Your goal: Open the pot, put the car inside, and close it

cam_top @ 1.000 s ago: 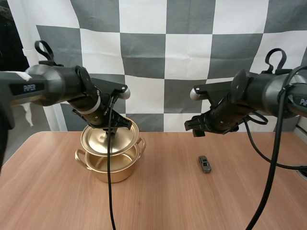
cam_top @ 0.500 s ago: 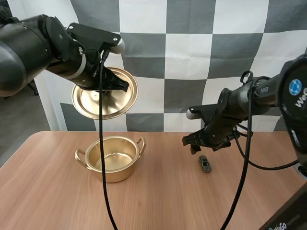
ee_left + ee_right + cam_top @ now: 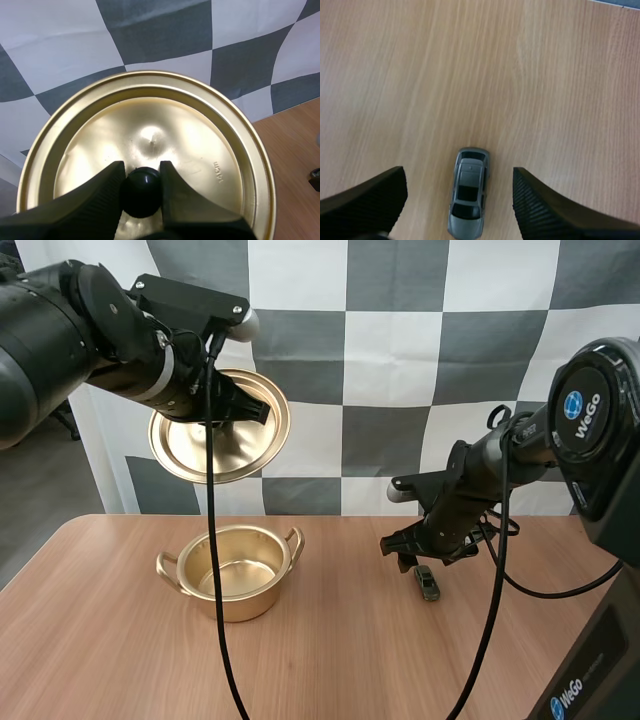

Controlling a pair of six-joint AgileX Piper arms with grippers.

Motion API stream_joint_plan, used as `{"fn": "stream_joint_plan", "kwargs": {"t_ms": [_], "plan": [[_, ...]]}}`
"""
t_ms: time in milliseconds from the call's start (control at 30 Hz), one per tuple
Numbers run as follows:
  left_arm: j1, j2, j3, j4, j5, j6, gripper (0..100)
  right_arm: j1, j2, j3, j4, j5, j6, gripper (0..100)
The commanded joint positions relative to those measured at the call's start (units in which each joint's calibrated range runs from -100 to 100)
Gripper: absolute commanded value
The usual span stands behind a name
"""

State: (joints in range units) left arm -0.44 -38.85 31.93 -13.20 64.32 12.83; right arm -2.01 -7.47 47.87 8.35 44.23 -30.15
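The right end effector (image 3: 457,176) hangs released just above the car (image 3: 468,197), its fingers spread to either side of the roof and not touching it. The car lies flat on the desk (image 3: 350,660), toward the right edge and well apart from the pot (image 3: 235,570), which stands open nearer the left edge. The left end effector (image 3: 141,172) is clenched on the black knob (image 3: 141,192) of the lid (image 3: 150,135) and holds it tilted, high over the pot's far side. The main risk, as I judge it, is at the car. It is small and low, so a descent that lands off-centre could let one finger nudge it sideways or pinch only a corner, and a descent too deep would drive the tips into the desk. A lid held by its knob alone may also swivel in the grip. The bare desk between car and pot holds no obstacle, though the raised lid could crowd the right arm's approach over the rim.
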Motion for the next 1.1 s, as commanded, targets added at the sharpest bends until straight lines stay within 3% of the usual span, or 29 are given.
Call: {"fn": "stream_joint_plan", "kwargs": {"t_ms": [0, 1067], "plan": [[-0.02, 0.0, -0.1, -0.1, 0.0, 0.0, 0, 0.0, -0.1, 0.0, 0.0, 0.0, 0.2, 100], [-0.02, 0.0, -0.1, -0.2, 0.0, 0.2, 0, -0.2, 5.6, 0.0, -2.6, -2.7, 2.2, 100]]}}
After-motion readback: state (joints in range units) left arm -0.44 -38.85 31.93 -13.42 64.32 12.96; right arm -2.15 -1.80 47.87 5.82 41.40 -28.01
